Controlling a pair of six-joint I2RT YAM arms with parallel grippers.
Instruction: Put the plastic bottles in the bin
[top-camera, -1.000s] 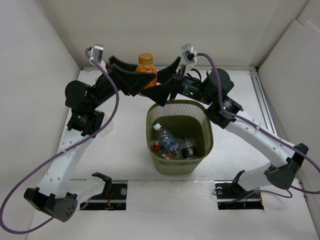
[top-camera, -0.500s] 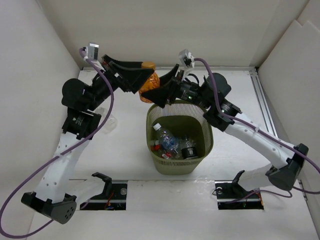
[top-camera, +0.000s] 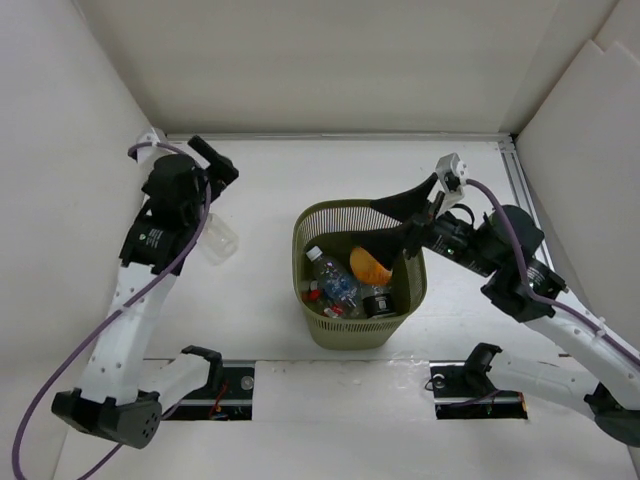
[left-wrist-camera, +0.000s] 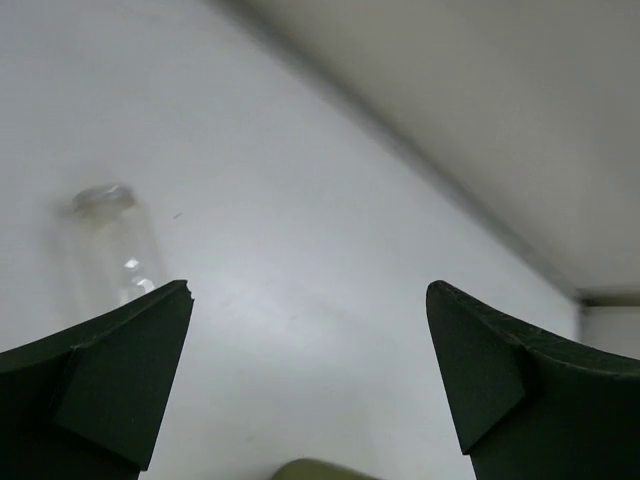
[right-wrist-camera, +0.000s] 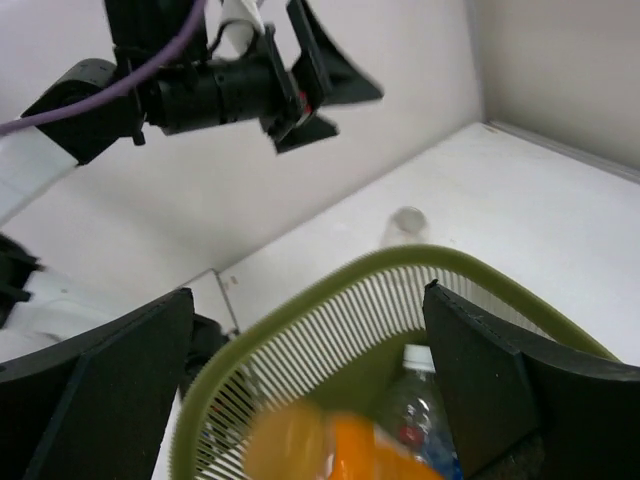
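The olive-green mesh bin (top-camera: 300, 232) stands mid-table. An orange-labelled bottle (top-camera: 370, 265) is dropping into it, blurred in the right wrist view (right-wrist-camera: 330, 450), above several clear plastic bottles (top-camera: 333, 280), one of them white-capped (right-wrist-camera: 415, 385). My right gripper (top-camera: 395, 218) hangs open over the bin's right rim (right-wrist-camera: 300, 300), holding nothing (right-wrist-camera: 308, 292). My left gripper (top-camera: 212, 160) is open and empty at the far left (left-wrist-camera: 308, 290). One clear bottle (top-camera: 218, 238) lies on the table just below it, seen also by the left wrist (left-wrist-camera: 110, 245) and the right wrist (right-wrist-camera: 405, 225).
White walls close in the table at the back and on both sides. A metal rail (top-camera: 525, 195) runs along the right edge. Two dark holders (top-camera: 205, 365) (top-camera: 478, 360) sit by the arm bases at the front edge.
The left gripper held the orange bottle beyond the bin's far rim; it is now dropping into the bin. The left arm has swung away left, the right back to the right, both open.
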